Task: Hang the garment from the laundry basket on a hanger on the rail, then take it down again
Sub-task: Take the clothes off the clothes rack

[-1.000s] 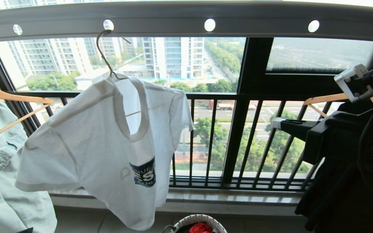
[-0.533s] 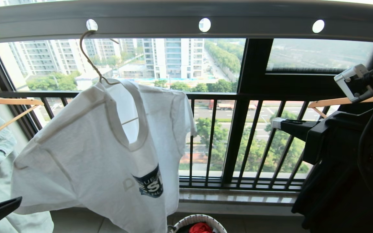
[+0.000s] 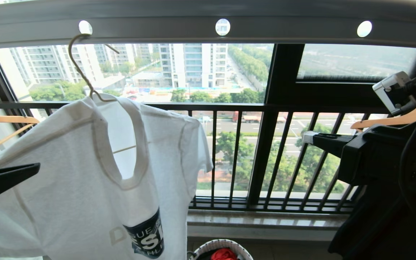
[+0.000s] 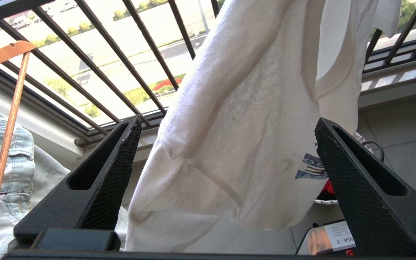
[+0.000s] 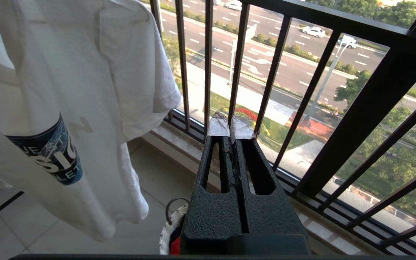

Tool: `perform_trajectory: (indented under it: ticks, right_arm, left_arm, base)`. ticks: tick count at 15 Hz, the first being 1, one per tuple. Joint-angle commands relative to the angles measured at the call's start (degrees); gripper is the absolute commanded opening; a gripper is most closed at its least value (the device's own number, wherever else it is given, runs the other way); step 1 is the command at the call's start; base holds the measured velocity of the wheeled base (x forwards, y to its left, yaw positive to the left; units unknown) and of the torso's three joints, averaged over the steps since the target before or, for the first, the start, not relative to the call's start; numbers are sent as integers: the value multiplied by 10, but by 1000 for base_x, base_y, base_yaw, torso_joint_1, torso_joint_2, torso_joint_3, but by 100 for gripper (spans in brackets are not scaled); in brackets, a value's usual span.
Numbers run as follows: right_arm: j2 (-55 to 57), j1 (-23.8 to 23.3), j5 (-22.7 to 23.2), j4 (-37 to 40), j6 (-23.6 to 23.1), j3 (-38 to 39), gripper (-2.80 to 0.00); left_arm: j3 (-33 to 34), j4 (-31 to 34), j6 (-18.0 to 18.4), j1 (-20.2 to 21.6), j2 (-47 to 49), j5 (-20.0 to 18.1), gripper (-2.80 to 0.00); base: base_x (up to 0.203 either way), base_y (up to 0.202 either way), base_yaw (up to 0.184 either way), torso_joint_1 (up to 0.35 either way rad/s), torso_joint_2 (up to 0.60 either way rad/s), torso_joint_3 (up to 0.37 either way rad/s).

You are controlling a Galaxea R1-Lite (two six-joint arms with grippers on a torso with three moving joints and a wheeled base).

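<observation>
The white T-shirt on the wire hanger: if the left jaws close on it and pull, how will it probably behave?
The white T-shirt is probably floppy: it drapes in folds, so it would bunch between the open jaws of the left gripper. It looks light. The wire hanger hangs by a thin hook in one hole of the rail, so a pull would likely swing or tilt it.

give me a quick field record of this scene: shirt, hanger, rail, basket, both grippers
garment: white T-shirt with logo print, on the hanger, off the floor
hanger: thin wire hanger, hook through a hole in the rail
rail: grey overhead bar with round holes
laundry basket: on the floor below, red cloth inside
left gripper: open, facing the shirt's sleeve side, holding nothing
right gripper: shut, empty, by the balcony railing
</observation>
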Motion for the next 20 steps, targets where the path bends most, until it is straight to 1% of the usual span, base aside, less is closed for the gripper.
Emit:
perform_trajectory:
  ticks: [1, 3, 4, 7, 8, 10, 11, 13, 14, 18, 20]
  right_arm:
    - [2, 0, 0, -2, 0, 0, -280]
    - [3, 0, 0, -2, 0, 0, -280]
    - [3, 0, 0, -2, 0, 0, -280]
    - [3, 0, 0, -2, 0, 0, -280]
    - [3, 0, 0, -2, 0, 0, -280]
    - [3, 0, 0, -2, 0, 0, -280]
    - [3, 0, 0, -2, 0, 0, -280]
    - [3, 0, 0, -2, 0, 0, -280]
    - [3, 0, 0, -2, 0, 0, -280]
    - [3, 1, 0, -1, 0, 1, -280]
    - [2, 20, 0, 0, 0, 1, -280]
  left_arm:
    - [-19, -18, 7, -2, 52, 0, 0]
    - [-22, -54, 29, -3, 84, 0, 0]
    - [-27, -62, 39, -4, 98, 0, 0]
    - [-42, -64, 66, -11, 140, 0, 0]
    - [-44, -64, 74, -16, 150, 0, -280]
    - [-45, -59, 77, -35, 163, -1, -280]
    - [-44, -59, 76, -36, 169, -13, -280]
    - [-42, -59, 72, -35, 183, -56, -280]
    - [-42, -60, 72, -35, 191, -62, -280]
    - [-64, -63, 71, -35, 195, -62, -280]
    - [-63, -63, 69, -35, 184, -62, -280]
  base:
    - [0, 0, 0, 0, 0, 0]
    - [0, 0, 0, 0, 0, 0]
    - [0, 0, 0, 0, 0, 0]
    - [0, 0, 0, 0, 0, 0]
    - [0, 0, 0, 0, 0, 0]
    - [0, 0, 0, 0, 0, 0]
    - [0, 0, 0, 0, 0, 0]
    - [0, 0, 0, 0, 0, 0]
    - [0, 0, 0, 0, 0, 0]
    - [0, 0, 0, 0, 0, 0]
    - [0, 0, 0, 0, 0, 0]
